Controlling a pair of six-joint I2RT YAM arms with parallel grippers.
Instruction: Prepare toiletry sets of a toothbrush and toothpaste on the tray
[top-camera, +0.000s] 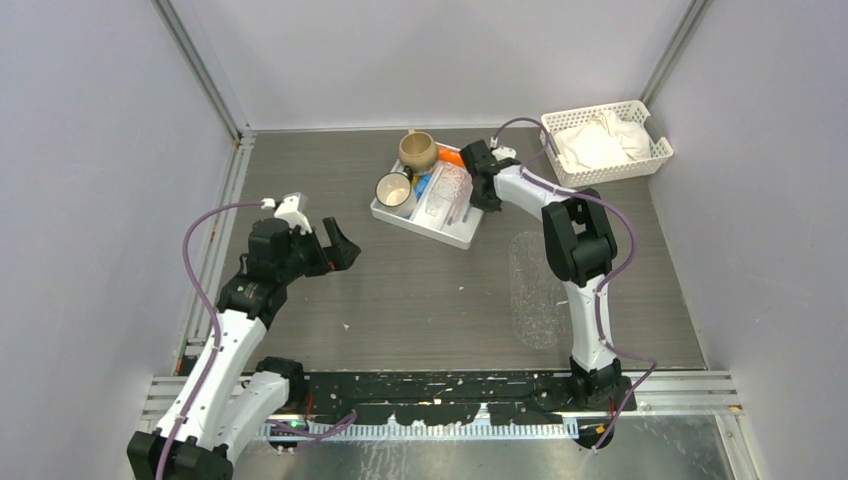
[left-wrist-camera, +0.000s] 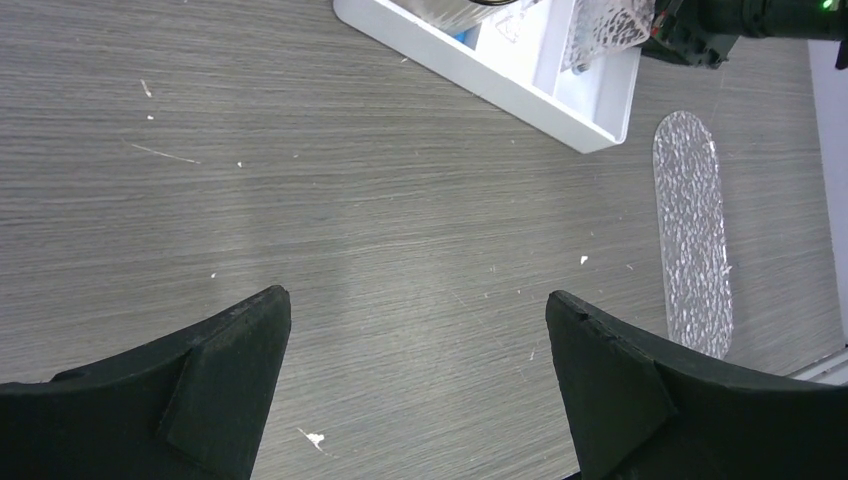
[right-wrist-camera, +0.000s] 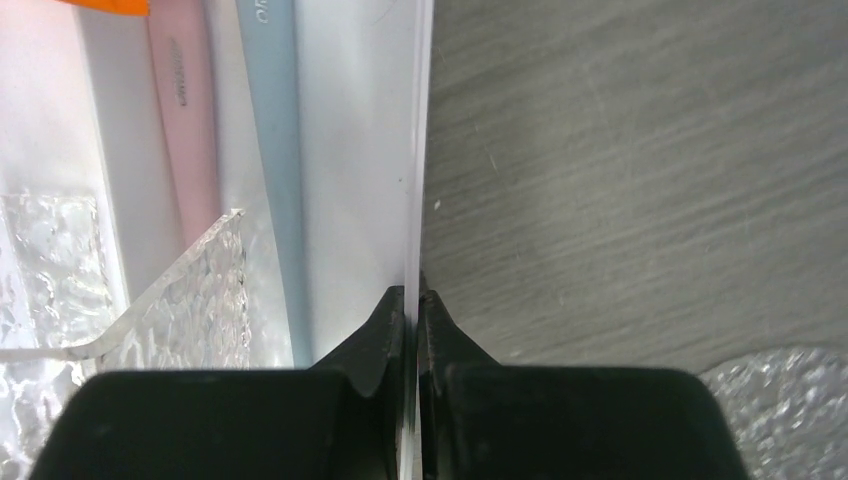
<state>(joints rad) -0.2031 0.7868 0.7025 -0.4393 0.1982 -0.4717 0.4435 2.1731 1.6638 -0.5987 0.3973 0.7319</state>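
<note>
No set is made yet, as far as I can judge. The clear tray (right-wrist-camera: 200, 300) leans tilted inside the white tray (top-camera: 425, 228), with nothing on it. My right gripper (right-wrist-camera: 412, 300) is pinched closed on the white tray's thin right wall. My left gripper (left-wrist-camera: 418, 295) hangs wide open and empty over the table (left-wrist-camera: 300, 150), well apart from everything. Left to do, I'd say: get the clear tray out flat, then lay a toothbrush and a toothpaste tube on it for each set.

Counted:
- Two toothbrushes, the pink toothbrush (right-wrist-camera: 180, 110) and the pale blue toothbrush (right-wrist-camera: 275, 150), just beside the wall I hold.
- Toothpaste: an orange tube (top-camera: 452, 157) and what looks like a blue tube (top-camera: 424, 184). I cannot find a third.
- Two mugs, the far mug (top-camera: 417, 150) and the near mug (top-camera: 395, 190).
- One clear oblong mat (left-wrist-camera: 692, 240) on the table.
- One basket (top-camera: 605, 145) of white cloths.
</note>
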